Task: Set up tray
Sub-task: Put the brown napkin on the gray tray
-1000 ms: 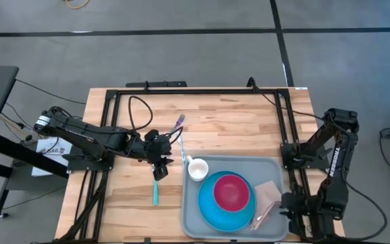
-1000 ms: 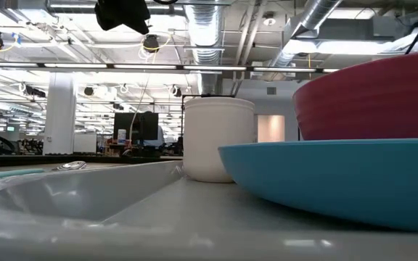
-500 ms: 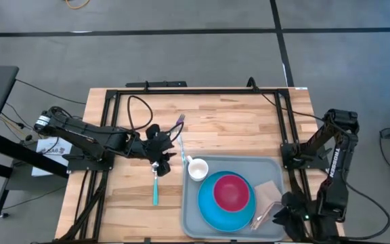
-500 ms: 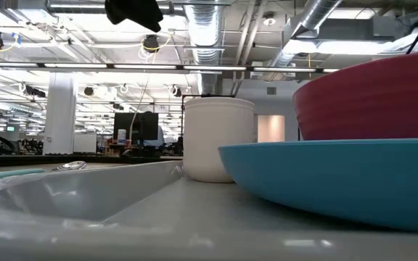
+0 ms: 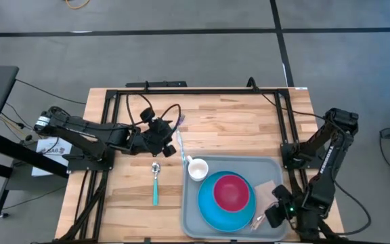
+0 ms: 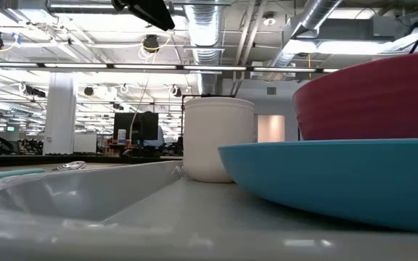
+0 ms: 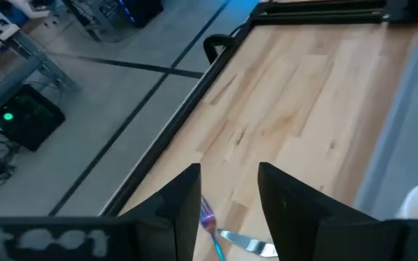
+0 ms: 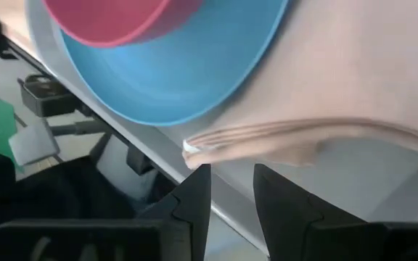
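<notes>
The light-grey tray (image 5: pixel 193 203) lies at the table's near right. It carries a blue plate (image 5: pixel 212 213) with a red bowl (image 5: pixel 231 191), a white cup (image 5: pixel 197 169) and a beige napkin (image 5: pixel 268 192). A teal-handled spoon (image 5: pixel 156 181) lies flat on the wood left of the tray. A purple-tined fork (image 5: pixel 179 123) lies just beyond the tray's far left corner. My left gripper (image 5: pixel 162 129) hovers open beside the fork (image 7: pixel 207 212), above the table. My right gripper (image 5: pixel 266 217) is open at the tray's near right corner, facing the napkin's folded edge (image 8: pixel 267 138).
A silver blade (image 7: pixel 249 249) lies next to the fork. A black frame rail (image 5: pixel 181 91) runs round the table's far and side edges. Bare wood (image 5: pixel 235 129) stretches beyond the tray. The low view shows the cup (image 6: pixel 218 139), plate (image 6: pixel 325 177) and bowl (image 6: pixel 376 98) close up.
My left gripper has moved from above the spoon's bowl toward the far edge and now hovers by the fork; the spoon has stayed where it lay. My right arm has shifted its gripper slightly at the tray's near right corner, by the napkin.
</notes>
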`<act>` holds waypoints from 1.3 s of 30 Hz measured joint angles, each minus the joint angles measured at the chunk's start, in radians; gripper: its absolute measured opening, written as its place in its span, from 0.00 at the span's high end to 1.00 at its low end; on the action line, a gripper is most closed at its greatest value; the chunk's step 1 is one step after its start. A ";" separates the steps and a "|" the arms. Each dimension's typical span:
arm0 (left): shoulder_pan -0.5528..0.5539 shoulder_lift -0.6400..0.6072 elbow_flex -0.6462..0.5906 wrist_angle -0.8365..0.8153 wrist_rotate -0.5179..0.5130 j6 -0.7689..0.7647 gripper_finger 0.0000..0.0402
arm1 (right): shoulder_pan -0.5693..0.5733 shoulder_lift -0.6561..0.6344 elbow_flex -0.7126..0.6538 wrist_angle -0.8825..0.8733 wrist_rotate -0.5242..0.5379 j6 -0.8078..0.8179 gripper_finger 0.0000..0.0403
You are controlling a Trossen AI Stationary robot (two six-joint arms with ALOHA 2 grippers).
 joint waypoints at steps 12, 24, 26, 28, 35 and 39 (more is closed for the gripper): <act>0.088 0.000 0.000 -0.001 0.001 0.069 0.68 | -0.019 0.000 0.000 -0.088 0.032 -0.001 0.76; 0.106 0.000 -0.001 0.057 0.060 -0.048 0.68 | 0.043 0.000 0.000 0.026 0.141 -0.046 0.76; 0.106 -0.001 0.000 0.064 0.084 -0.081 0.68 | 0.043 0.000 0.000 0.063 0.158 -0.048 0.76; 0.106 0.000 0.000 0.063 0.126 -0.091 0.68 | 0.036 0.000 0.000 0.100 0.160 -0.048 0.76; 0.106 0.000 0.000 0.062 0.292 -0.097 0.68 | -0.009 0.000 0.000 0.107 0.157 -0.033 0.76; 0.106 0.000 0.000 0.061 0.368 -0.113 0.68 | -0.040 -0.001 0.000 0.107 0.063 0.060 0.76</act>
